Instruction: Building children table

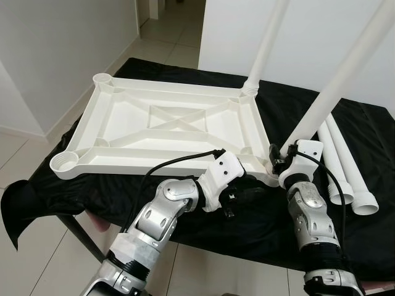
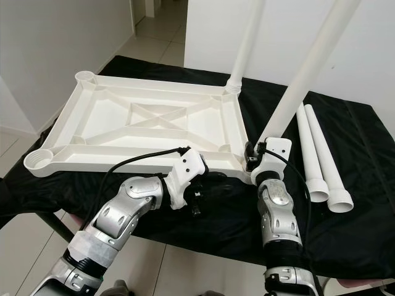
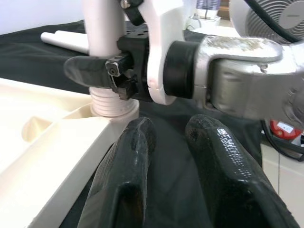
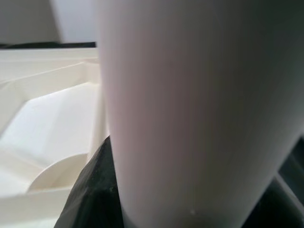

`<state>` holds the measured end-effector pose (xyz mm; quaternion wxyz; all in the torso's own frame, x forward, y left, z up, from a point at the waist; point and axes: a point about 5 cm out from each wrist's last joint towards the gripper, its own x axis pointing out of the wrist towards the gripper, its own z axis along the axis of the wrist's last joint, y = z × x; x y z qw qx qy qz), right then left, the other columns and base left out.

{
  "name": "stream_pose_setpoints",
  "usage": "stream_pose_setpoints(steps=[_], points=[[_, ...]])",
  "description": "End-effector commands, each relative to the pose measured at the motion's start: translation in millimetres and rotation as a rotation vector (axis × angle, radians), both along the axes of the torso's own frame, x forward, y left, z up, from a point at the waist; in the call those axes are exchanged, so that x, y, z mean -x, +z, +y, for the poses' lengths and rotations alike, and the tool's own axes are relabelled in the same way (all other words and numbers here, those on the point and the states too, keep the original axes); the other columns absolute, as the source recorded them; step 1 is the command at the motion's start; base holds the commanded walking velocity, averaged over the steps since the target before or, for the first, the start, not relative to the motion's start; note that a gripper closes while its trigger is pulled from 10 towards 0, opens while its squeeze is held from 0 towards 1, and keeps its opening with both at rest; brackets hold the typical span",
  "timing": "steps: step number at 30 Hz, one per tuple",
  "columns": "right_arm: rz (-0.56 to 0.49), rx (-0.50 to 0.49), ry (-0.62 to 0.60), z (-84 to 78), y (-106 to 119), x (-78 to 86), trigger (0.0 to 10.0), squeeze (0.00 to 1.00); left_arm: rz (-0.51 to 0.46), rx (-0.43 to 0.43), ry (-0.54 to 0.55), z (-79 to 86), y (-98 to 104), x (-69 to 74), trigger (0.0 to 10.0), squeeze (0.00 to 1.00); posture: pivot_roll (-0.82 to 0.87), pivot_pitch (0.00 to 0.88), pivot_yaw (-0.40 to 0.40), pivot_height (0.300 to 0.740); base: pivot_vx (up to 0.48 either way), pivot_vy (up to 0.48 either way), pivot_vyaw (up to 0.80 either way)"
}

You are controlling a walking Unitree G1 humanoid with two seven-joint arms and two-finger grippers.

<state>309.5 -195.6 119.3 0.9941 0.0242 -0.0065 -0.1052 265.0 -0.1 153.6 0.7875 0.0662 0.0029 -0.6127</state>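
Observation:
A white tabletop lies upside down on a black-draped table. Two white legs stand in its right corners, the far leg and the near leg. My right gripper is shut on the near leg just above its threaded base; one black finger wraps the tube. In the right wrist view the leg looms close. My left gripper hovers low over the cloth beside the tabletop's front right corner, its fingers slightly open and holding nothing.
Two loose white legs lie side by side on the cloth at the right. Empty round sockets sit at the near left corner and the far left corner. White walls and tiled floor surround the table.

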Motion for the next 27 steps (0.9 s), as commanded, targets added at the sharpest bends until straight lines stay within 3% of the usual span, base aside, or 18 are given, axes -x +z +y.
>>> stream_pose_setpoints(steps=[1,3,5,21,22,27], points=[[0.062,-0.018,-0.080,3.3,-14,8.7,10.0,0.00,-0.001,-0.002,0.035,-0.8,1,-2.5,10.0,0.00,0.04,0.000,-0.075,0.740,0.000,0.000,0.00],[0.047,-0.097,-0.108,29.5,-13,15.3,10.0,0.00,0.000,0.003,0.040,-0.6,2,-3.2,10.0,0.00,0.04,0.000,-0.074,0.740,0.000,0.000,0.00],[0.049,-0.128,-0.092,42.9,-12,18.6,10.0,0.00,0.000,0.004,0.042,0.0,2,-3.9,10.0,0.00,0.03,0.000,-0.069,0.740,0.000,0.000,0.00],[0.054,-0.128,-0.125,36.8,-8,23.9,10.0,0.00,-0.001,-0.001,0.025,1.6,3,-4.1,10.0,0.00,0.02,0.005,-0.052,0.740,0.000,0.000,0.00],[0.035,-0.138,-0.112,37.6,-5,25.0,10.0,1.00,-0.001,-0.002,0.023,1.7,3,-4.1,10.0,0.00,0.02,0.006,-0.051,0.740,0.000,0.000,0.00],[-0.028,-0.117,-0.069,33.0,1,28.5,10.0,1.00,-0.002,-0.002,0.020,1.6,3,-3.5,10.0,0.00,0.02,0.010,-0.052,0.740,0.000,0.000,0.00]])
